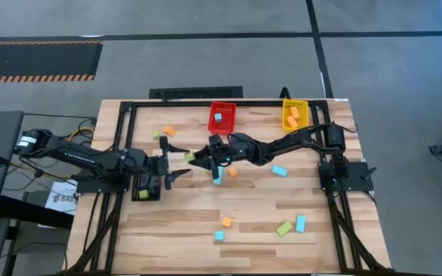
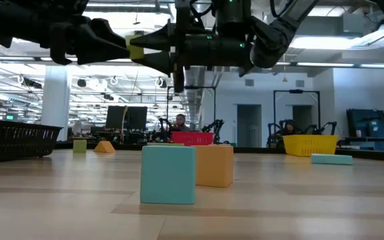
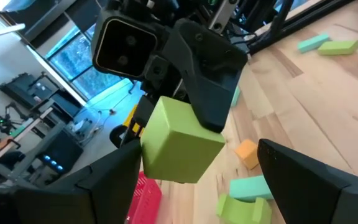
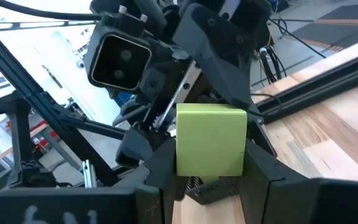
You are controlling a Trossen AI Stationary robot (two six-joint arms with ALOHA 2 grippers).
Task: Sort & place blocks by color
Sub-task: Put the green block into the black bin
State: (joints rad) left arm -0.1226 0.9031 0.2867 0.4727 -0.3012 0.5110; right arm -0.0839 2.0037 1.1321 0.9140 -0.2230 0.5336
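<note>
Red bin (image 1: 222, 117), yellow bin (image 1: 295, 114), black bin (image 1: 147, 188)

In the high view's centre the two arms meet tip to tip. The right gripper (image 1: 199, 159) is clamped, while the left gripper (image 1: 181, 165) faces it, fingers spread.

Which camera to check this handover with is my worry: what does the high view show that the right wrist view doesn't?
Only the high view: the red bin, the yellow bin and loose blocks across the table. Only the right wrist view: the right gripper clamping the green cube by its sides. Both: that cube and the left gripper facing it.
</note>
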